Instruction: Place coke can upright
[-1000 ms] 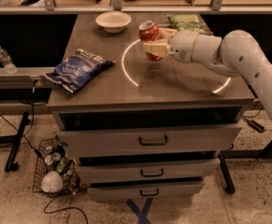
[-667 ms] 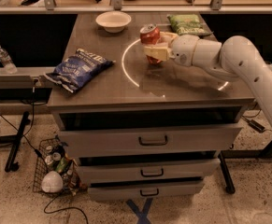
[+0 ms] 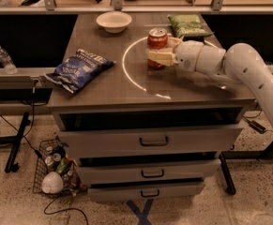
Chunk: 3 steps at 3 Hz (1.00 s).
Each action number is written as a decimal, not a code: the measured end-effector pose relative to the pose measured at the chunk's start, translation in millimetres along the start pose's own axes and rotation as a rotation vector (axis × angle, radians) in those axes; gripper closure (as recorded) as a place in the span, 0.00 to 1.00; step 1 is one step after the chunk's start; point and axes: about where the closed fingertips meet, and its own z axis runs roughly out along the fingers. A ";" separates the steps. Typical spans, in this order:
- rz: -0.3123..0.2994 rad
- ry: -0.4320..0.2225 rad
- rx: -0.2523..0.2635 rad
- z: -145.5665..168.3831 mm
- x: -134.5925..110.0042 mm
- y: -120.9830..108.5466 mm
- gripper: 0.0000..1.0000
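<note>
The red coke can (image 3: 157,39) stands upright on the grey table top (image 3: 108,86), right of the middle, its silver top facing up. My gripper (image 3: 158,56) reaches in from the right on the white arm (image 3: 239,67). Its pale fingers (image 3: 160,57) are opening around the can's middle, hiding the lower part of the can.
A white bowl (image 3: 113,21) sits at the back. A green chip bag (image 3: 188,25) lies at the back right, just behind my arm. A blue chip bag (image 3: 78,67) lies at the left edge. Drawers are below the top. A wire basket (image 3: 56,172) stands on the floor.
The can was tilted in my gripper earlier; it now stands upright and lower, at the table surface. The gripper was closed on it and is now opening.
</note>
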 end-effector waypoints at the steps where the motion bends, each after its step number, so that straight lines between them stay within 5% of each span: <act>1: 0.000 0.000 0.000 -0.1 0.0 0.0 0.05; 2: -0.002 0.007 0.045 -17.9 -1.7 -5.2 0.00; 3: -0.073 0.010 0.141 -67.2 -33.9 -35.2 0.00</act>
